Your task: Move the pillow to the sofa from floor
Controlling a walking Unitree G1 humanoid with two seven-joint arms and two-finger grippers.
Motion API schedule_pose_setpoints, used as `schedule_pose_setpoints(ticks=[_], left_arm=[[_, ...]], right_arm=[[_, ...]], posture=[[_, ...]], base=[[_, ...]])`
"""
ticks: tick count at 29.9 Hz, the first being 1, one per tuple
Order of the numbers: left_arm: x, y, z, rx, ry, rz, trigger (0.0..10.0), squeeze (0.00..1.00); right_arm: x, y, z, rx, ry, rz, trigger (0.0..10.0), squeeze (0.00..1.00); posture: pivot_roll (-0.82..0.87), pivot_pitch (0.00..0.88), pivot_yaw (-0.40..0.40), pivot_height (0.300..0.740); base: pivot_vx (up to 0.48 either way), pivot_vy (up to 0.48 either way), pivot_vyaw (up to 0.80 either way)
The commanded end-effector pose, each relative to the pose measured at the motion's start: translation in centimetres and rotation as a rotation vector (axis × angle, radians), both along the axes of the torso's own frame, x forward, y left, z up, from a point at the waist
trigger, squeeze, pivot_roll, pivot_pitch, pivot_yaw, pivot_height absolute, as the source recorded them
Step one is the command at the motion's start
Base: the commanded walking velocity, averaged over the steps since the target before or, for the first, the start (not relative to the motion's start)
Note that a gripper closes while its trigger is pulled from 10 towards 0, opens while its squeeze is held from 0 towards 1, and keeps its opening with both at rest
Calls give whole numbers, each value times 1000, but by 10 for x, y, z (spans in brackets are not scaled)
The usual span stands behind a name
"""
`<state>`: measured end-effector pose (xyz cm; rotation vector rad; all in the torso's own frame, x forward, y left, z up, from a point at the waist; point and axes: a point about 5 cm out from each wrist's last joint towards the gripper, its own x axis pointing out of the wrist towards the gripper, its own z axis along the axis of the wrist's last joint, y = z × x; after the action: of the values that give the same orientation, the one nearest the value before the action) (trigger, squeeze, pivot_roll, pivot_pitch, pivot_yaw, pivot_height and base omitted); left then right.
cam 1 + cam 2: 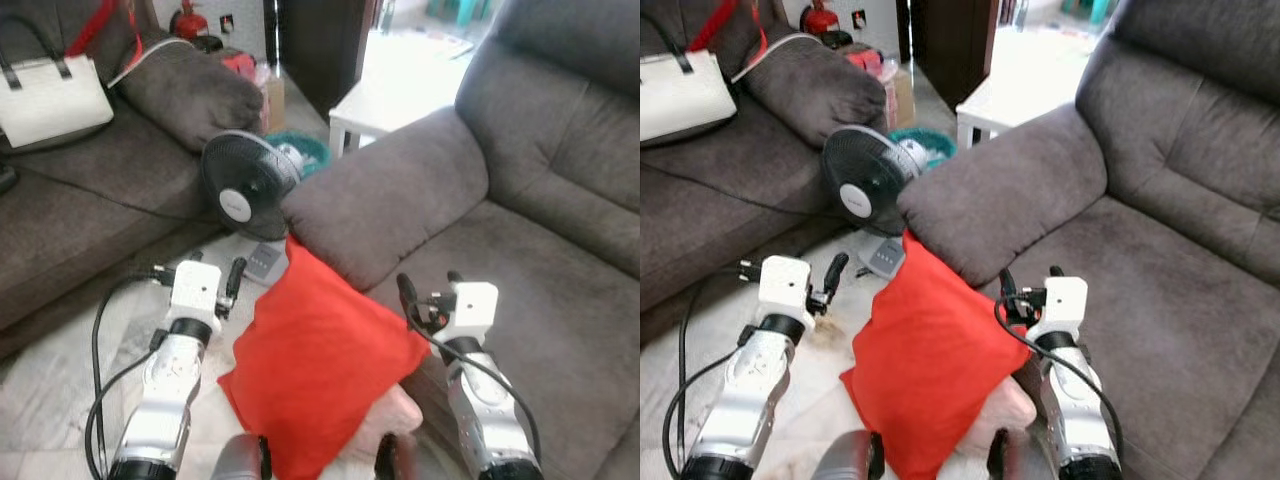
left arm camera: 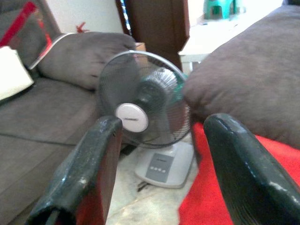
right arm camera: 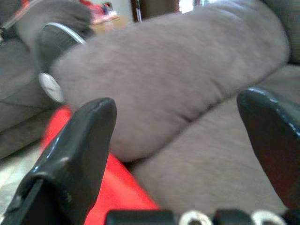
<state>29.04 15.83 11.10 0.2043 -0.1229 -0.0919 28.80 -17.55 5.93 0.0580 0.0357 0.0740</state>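
Left gripper (image 1: 233, 285) and right gripper (image 1: 425, 296), both held forward with fingers spread, flank one red pillow (image 1: 320, 365). Pillow on the floor, leaning against the sofa (image 1: 520, 270) armrest. One fan (image 1: 245, 190) just beyond the pillow.

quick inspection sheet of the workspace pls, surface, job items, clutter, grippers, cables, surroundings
surface: pale floor between two grey sofas.
job's things: red pillow on the floor, leaning against the right sofa below its armrest; something pink lies under it.
clutter: black desk fan on the floor; white handbag on the left sofa.
grippers: left gripper open, left of the pillow; right gripper open, over the sofa seat edge beside the pillow.
cables: black cables loop along both arms.
surroundings: white table, dark cabinet behind.
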Motion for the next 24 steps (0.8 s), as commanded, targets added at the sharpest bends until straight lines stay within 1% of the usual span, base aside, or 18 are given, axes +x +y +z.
schedule_pose_setpoints(ticks=[1,3,5,9,12,14,15,16,17,18,21,22,23,24], left_arm=[[0,-2,0,11,0,-13,10000,0],[0,-2,0,12,0,-13,10000,0],[0,-3,-2,30,7,-28,10000,0],[0,-4,-3,27,10,-31,10000,0],[-2,-5,-7,25,30,-43,10000,0],[-4,-5,-15,30,67,-57,10000,0],[-4,-5,-15,30,67,-57,10000,0],[-6,-3,-24,32,105,-48,10000,0],[-6,-3,-24,32,105,-48,10000,0],[-8,-1,-28,34,121,-39,10000,0],[-19,8,-48,58,184,0,10000,0],[-24,13,-55,62,211,22,10000,0],[-34,23,-66,59,254,66,10000,0],[-34,23,-66,59,254,66,10000,0]], right_arm=[[1,-3,2,6,-7,-15,10000,0],[1,-3,2,6,-7,-14,10000,0],[1,-3,0,8,-1,-13,10000,0],[1,-3,-1,7,3,-13,10000,0],[1,-3,-4,4,20,-10,10000,0],[1,-2,-8,0,48,-3,10000,0],[1,-2,-8,0,48,-3,10000,0],[0,-2,-14,-15,85,8,10000,0],[0,-2,-14,-15,85,8,10000,0],[1,-2,-16,-14,95,8,10000,0],[1,-4,-22,-2,125,-1,10000,0],[2,-5,-24,12,140,-6,10000,0],[3,-4,-30,67,196,-5,10000,0],[3,-4,-30,67,196,-5,10000,0]], posture=[[132,89,-28,625],[132,89,-28,625],[134,89,-27,625],[134,88,-27,625],[135,88,-26,625],[135,86,-26,625],[135,86,-26,625],[136,86,-24,625],[136,86,-24,625],[141,84,-25,625],[145,82,-25,625],[143,83,-26,625],[148,83,-28,625],[148,83,-28,625]], base=[[270,0,0],[262,0,0],[0,0,0],[0,0,0],[0,0,0],[0,0,0],[0,0,0],[0,0,0],[0,0,0],[0,0,0],[0,0,0],[0,0,0],[0,0,0],[0,0,0]])
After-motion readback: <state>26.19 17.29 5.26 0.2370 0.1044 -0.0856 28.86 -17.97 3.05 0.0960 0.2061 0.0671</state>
